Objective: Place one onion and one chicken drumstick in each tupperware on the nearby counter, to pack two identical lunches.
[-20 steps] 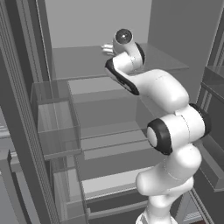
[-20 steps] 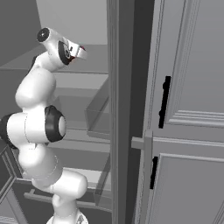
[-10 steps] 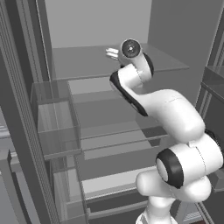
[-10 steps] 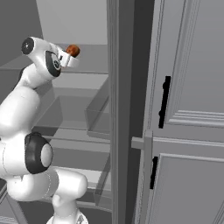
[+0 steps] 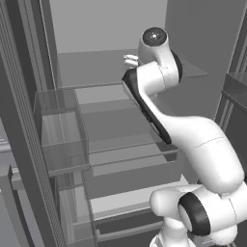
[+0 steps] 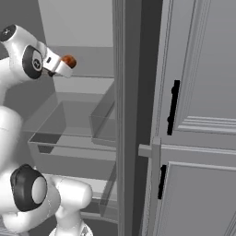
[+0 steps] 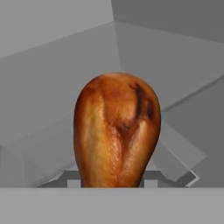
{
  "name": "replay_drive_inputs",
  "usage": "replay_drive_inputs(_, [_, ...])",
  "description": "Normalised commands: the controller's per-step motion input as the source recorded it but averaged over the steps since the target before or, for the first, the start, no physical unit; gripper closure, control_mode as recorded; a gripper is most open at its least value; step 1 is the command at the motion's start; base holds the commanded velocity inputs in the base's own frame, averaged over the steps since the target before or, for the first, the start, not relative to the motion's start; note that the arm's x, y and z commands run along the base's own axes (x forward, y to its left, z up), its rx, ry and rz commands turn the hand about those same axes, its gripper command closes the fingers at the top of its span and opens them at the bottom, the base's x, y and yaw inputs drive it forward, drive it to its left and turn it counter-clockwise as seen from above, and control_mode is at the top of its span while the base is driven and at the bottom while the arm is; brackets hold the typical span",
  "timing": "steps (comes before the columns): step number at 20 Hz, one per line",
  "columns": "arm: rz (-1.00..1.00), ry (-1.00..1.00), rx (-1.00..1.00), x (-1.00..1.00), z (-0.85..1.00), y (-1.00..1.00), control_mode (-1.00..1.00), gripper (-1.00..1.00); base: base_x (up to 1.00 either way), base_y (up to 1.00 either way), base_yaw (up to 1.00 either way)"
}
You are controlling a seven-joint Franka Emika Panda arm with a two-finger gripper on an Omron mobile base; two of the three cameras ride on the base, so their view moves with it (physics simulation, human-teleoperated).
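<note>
The chicken drumstick (image 7: 117,131) stands in the middle of the hand view, its glossy orange-brown bulbous end up and toward the camera, the body narrowing downward to where the gripper's fingers rise; the thin bone end is hidden. In the right base view the same drumstick (image 6: 69,61) shows as a small orange-brown lump at the tip of the gripper (image 6: 63,67), which is pinched around it and carries it clear of any surface.

Below and behind the drumstick lies a grey glass shelf (image 6: 87,85) of the open fridge; the drumstick hangs above it, near its front edge, without touching. Lower than that shelf sits a clear drawer (image 6: 69,124).

In the left base view the arm reaches up toward the upper shelf (image 5: 96,72), and the gripper (image 5: 129,60) pokes out pale just to the left of the wrist; the drumstick cannot be made out there. To the right of the drumstick in the right base view stands the grey cabinet door (image 6: 198,115) with black handles (image 6: 173,108).
</note>
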Motion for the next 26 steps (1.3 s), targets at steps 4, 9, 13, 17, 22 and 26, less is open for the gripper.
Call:
replay_drive_inputs(4, [0.01, -0.05, -0.01, -1.0, -0.6, -0.33, -1.0, 1.0, 0.0, 0.0, 0.0])
replay_drive_inputs(9, [0.17, 0.0, 0.01, -1.0, -0.61, -0.25, -1.0, 1.0, 0.0, 0.0, 0.0])
replay_drive_inputs(13, [0.36, 0.0, 0.0, -1.0, -0.74, 0.01, -1.0, 1.0, 0.0, 0.0, 0.0])
replay_drive_inputs(17, [0.37, 0.0, 0.0, -1.0, -0.61, 0.08, -1.0, 1.0, 0.0, 0.0, 0.0])
replay_drive_inputs(22, [0.0, 0.0, 0.0, 0.0, 0.0, 0.0, 1.0, 1.0, -1.0, 0.44, 0.25])
replay_drive_inputs(26, [0.0, 0.0, 0.0, 0.0, 0.0, 0.0, 1.0, 1.0, -1.0, 0.59, 0.15])
